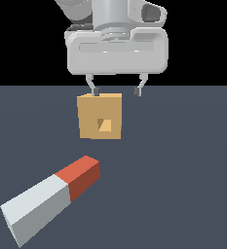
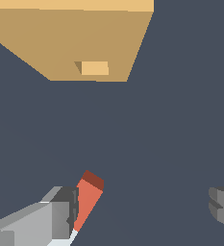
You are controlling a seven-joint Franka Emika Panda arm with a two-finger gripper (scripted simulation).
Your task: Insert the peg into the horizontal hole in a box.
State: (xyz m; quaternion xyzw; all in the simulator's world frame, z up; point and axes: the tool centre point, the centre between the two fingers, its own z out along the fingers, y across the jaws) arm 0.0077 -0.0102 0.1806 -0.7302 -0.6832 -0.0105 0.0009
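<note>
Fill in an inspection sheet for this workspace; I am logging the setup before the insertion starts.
Surface: flat dark grey-blue floor, bare apart from the job's things.
Job's things: peg lies flat, apart from the box, red end toward it; tan box upright, its square hole facing the peg.
Clutter: nothing seen.
Gripper: gripper open, empty, raised above the floor near the box.
Cables: nothing seen.
Surroundings: plain black background.

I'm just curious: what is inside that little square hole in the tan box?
Nothing shows inside the hole of the box: only tan inner walls, shaded deeper in. Its far end is hidden. The peg lies on the floor, apart from the box, and the open claw holds nothing.
</note>
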